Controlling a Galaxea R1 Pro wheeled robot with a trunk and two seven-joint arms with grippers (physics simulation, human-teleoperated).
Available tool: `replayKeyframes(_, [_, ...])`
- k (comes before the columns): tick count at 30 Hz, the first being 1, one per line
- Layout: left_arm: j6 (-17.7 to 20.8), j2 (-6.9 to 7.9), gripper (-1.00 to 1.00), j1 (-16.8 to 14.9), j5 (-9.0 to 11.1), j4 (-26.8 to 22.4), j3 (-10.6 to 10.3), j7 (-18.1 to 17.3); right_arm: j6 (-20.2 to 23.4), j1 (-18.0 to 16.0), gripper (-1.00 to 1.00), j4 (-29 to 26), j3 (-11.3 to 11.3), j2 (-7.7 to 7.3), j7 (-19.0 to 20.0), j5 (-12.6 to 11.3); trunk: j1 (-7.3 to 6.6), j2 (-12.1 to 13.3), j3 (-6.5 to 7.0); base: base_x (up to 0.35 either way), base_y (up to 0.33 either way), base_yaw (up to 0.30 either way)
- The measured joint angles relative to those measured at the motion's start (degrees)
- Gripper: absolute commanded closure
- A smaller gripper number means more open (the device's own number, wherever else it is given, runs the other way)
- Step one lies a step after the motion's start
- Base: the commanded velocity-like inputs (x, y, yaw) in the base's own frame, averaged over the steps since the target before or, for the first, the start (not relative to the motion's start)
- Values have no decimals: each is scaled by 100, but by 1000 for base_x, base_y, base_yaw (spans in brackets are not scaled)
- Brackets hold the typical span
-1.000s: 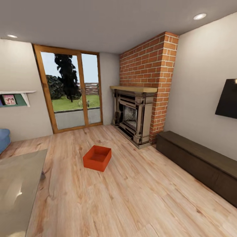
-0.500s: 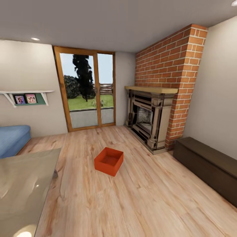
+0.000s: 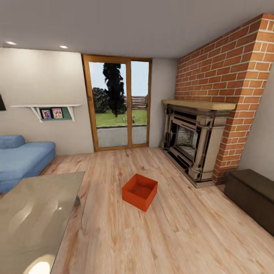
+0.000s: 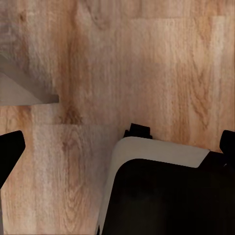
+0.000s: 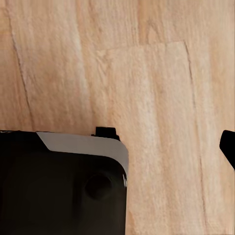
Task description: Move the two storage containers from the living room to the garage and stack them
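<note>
Left claw (image 4: 117, 147) shows one dark fingertip at each edge of its wrist view, spread wide with nothing between them, above the wood floor (image 4: 147, 63). Right claw shows a single tip (image 5: 228, 147); whether it is open I cannot tell. One red-orange bin (image 3: 139, 191), open-topped with low straight walls, sits on the planks between the glass table (image 3: 30, 220) and the fireplace (image 3: 194, 146). Both wrist views are partly blocked by the robot's black-and-white body (image 5: 58, 186).
</note>
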Motion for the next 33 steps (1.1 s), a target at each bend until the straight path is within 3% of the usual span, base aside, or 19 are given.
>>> replayKeyframes(6, [0, 0, -100, 0, 0, 0, 0, 0, 5, 0, -100, 0, -12, 0, 0, 0, 0, 0, 0, 318, 0, 252])
replayKeyframes(27, [0, -1, -100, -1, -1, 2, 0, 0, -2, 1, -100, 0, 25, 22, -4, 22, 0, 0, 0, 318, 0, 10])
replayKeyframes(33, [0, -1, -100, 0, 0, 1, 0, 0, -2, 0, -100, 0, 26, 22, -9, 18, 0, 0, 0, 318, 0, 233])
